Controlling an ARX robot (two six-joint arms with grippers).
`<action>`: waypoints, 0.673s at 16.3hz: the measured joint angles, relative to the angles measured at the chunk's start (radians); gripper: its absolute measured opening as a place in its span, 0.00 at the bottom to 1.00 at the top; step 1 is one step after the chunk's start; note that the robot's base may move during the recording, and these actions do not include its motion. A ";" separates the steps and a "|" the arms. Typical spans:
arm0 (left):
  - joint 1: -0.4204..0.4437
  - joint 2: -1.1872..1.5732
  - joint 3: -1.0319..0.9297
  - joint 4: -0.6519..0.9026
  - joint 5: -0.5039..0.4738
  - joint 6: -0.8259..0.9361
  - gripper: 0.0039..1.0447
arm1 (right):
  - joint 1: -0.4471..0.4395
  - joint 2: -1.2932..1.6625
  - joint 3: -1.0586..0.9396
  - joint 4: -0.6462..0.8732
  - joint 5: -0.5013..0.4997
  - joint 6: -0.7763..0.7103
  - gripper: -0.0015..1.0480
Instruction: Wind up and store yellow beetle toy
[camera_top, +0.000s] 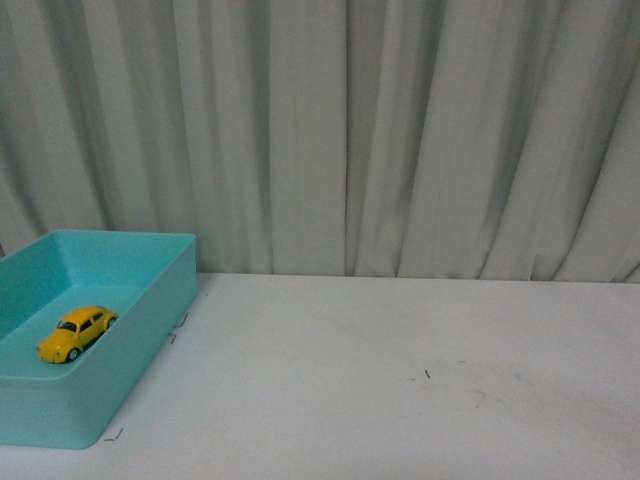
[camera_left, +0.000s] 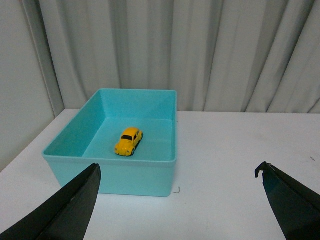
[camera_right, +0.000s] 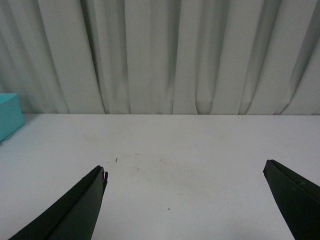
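Observation:
The yellow beetle toy (camera_top: 76, 333) (camera_left: 129, 141) rests on its wheels on the floor of a teal plastic bin (camera_top: 150, 320) (camera_left: 150, 175) at the table's left side. My left gripper (camera_left: 180, 172) hangs open, well back from the bin's near wall, with nothing between its black fingers. Over bare white table to the right, my right gripper (camera_right: 185, 172) is also open and empty. Only a corner of the bin (camera_right: 10, 117) shows in the right wrist view. Neither gripper appears in the front view.
The white table (camera_top: 400, 370) carries faint scuff marks and small specks. A pleated pale curtain (camera_top: 350, 130) hangs along its far edge. A plain wall panel (camera_left: 20, 85) stands left of the bin.

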 joint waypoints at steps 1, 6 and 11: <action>0.000 0.000 0.000 0.000 0.000 0.000 0.94 | 0.000 0.000 0.000 0.000 0.000 0.000 0.94; 0.000 0.000 0.000 0.002 0.000 0.000 0.94 | 0.000 0.000 0.000 0.002 0.000 0.000 0.94; 0.000 0.000 0.000 0.000 -0.001 -0.001 0.94 | 0.000 0.000 0.000 0.000 0.000 0.000 0.94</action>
